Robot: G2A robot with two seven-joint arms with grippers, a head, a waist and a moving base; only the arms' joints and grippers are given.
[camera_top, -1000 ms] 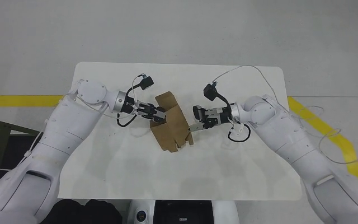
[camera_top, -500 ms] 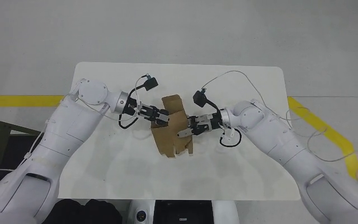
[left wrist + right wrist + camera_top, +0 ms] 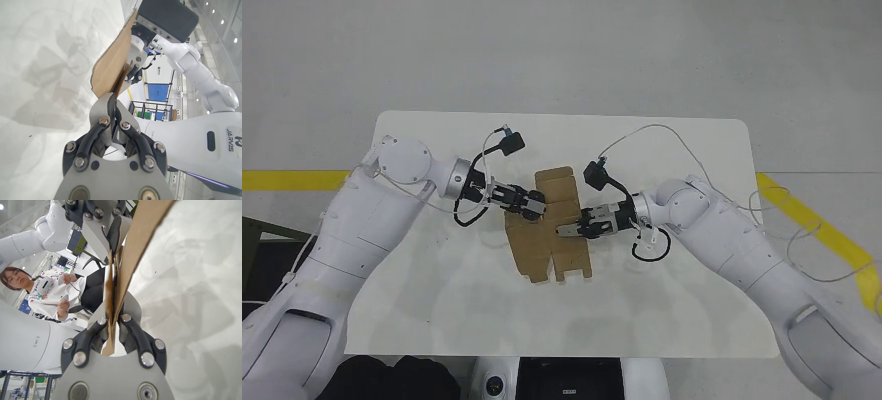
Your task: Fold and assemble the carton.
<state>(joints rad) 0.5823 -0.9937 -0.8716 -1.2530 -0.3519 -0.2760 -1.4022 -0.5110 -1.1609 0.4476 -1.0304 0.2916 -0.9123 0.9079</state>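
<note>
The flattened brown cardboard carton (image 3: 538, 250) is clamped by the left gripper (image 3: 535, 206) at its 10 o'clock side and by the right gripper (image 3: 564, 231) at its 3 o'clock side.

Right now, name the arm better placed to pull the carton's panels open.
Probably right: the right hand grips deep over the carton; the left hand only pinches its edge.

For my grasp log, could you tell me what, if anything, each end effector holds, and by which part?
Both hold the cardboard carton: the left end effector pinches one edge at its fingertips, the right end effector clamps the opposite edge.
</note>
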